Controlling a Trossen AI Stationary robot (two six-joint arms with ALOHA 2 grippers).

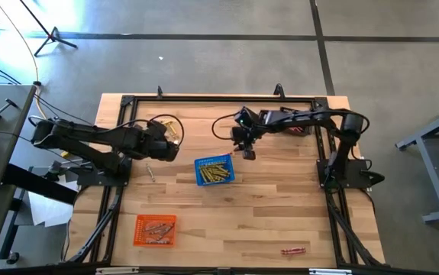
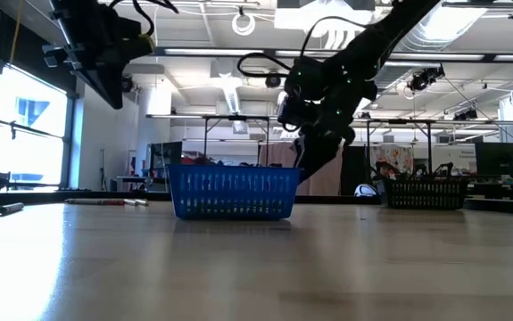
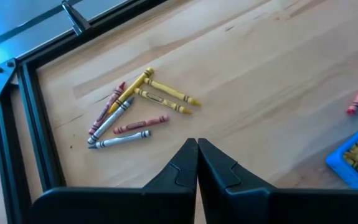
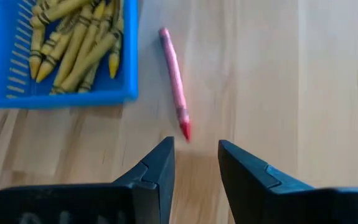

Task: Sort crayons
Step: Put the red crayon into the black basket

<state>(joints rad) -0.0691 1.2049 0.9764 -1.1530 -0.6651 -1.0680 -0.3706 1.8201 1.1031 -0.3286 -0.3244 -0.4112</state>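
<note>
Three baskets on the counter (image 1: 280, 206): a blue basket (image 1: 214, 170) mid-counter full of yellow crayons (image 4: 73, 43), an orange basket (image 1: 155, 230) near the front left corner, a dark basket (image 2: 426, 193) toward the back right. Right claw (image 4: 194, 155) spread, empty, over a lone red crayon (image 4: 174, 81) lying just beside the blue basket. Left claw (image 3: 197, 163) pressed together, empty, near seven loose crayons (image 3: 135, 109) by the back left edge. One more red crayon (image 1: 294, 250) near the front edge.
</note>
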